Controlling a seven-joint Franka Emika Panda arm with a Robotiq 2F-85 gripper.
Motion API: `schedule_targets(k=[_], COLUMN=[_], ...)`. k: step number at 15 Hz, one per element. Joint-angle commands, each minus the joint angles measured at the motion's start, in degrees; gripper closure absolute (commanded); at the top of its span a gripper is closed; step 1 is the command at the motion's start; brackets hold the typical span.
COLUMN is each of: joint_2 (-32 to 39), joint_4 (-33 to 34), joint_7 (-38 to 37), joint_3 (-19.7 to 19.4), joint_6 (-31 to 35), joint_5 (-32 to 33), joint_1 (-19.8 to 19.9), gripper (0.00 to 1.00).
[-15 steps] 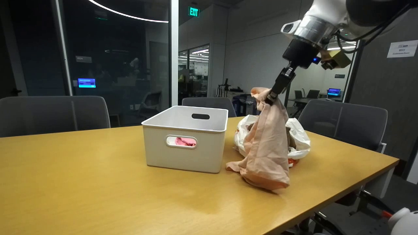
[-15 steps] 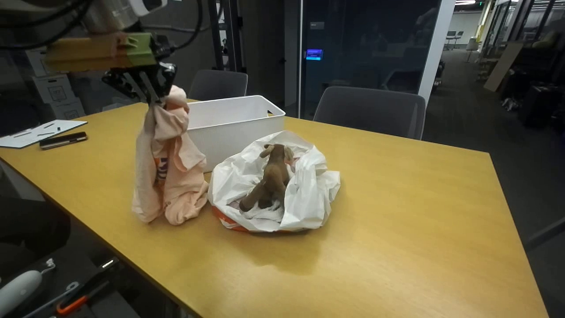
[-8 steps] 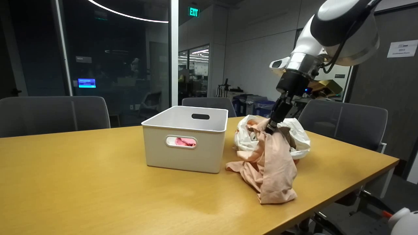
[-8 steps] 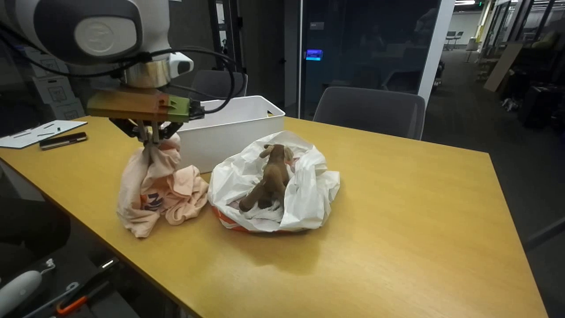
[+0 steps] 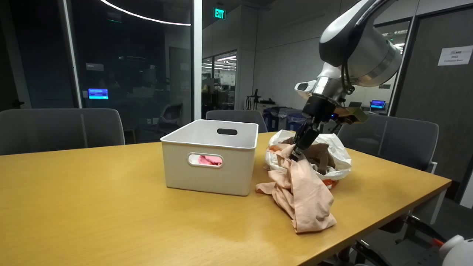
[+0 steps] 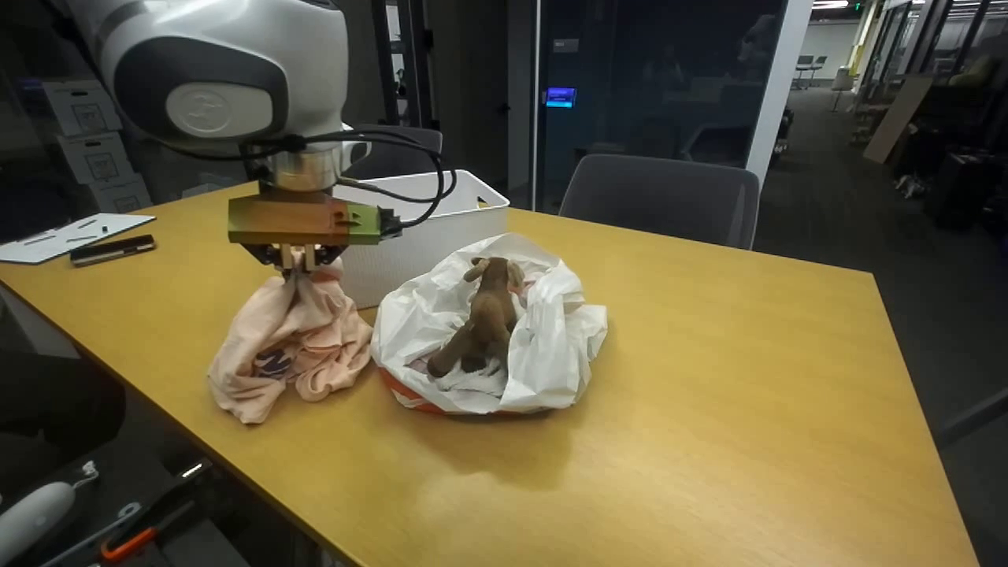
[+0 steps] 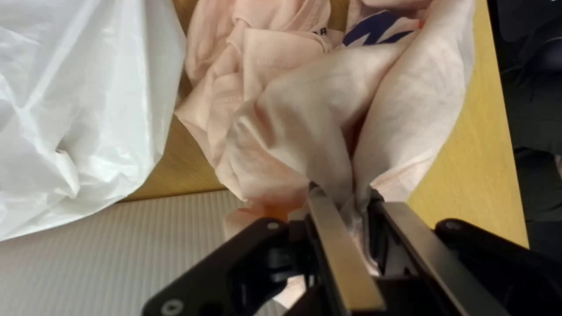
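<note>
My gripper (image 7: 343, 193) is low over the table, with a gathered fold of peach cloth (image 7: 303, 127) pinched between its fingers. The jaws stand slightly apart, fabric filling the space near the tips. In both exterior views the cloth (image 5: 310, 203) hangs a short way from the gripper (image 6: 299, 272) and lies slumped on the table, a dark blue print (image 6: 272, 362) showing in the second. Beside it is a crumpled white plastic bag (image 6: 555, 346) holding a brown plush toy (image 6: 492, 311). Close by stands a white bin (image 5: 207, 177), a pink item (image 5: 210, 160) visible through its handle hole.
The ribbed bin wall (image 7: 131, 259) is very near the gripper in the wrist view. Papers (image 6: 71, 236) and a dark flat object (image 6: 114, 250) lie on the table's far side. Grey chairs (image 6: 661, 197) line the table. Tools (image 6: 134, 535) sit below its near edge.
My gripper has come down and then shifted toward the bin. The cloth has sunk and crumpled onto the table. The fingers have spread slightly. Bag and bin have not moved.
</note>
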State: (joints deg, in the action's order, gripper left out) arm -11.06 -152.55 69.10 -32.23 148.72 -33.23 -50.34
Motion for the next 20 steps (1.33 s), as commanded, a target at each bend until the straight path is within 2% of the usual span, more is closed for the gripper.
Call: schedule_targets(k=[1,2,3,4,7,9,12,16,20], joint_2=[4.53,5.23,6.33,6.62,6.62,7.43,10.14,14.96,19.48], joint_4=[3.48,4.06,4.65,4.80,4.40,4.33,4.79,5.47,6.15], joint_7=[3.09,2.41,1.92,1.01,-3.81,-4.91,-2.55,-1.17,-7.77], joint_3=[-1.88,-1.97,7.53,9.74,19.87,24.99,29.64,34.56,38.64], joint_6=[-0.73,-1.71,-4.13,-4.83,-6.13,-7.41,-7.89,-4.95,1.06], joint_5=[-4.15,-4.76,-6.44,-6.32,-2.74,-2.55,-4.73,-6.30,-4.14], joint_1=[-0.90,-0.70,8.91,11.08,21.29,26.93,32.19,36.04,37.95], gripper=[0.49,0.41,0.32,0.25,0.03,0.00,0.00,0.00,0.00])
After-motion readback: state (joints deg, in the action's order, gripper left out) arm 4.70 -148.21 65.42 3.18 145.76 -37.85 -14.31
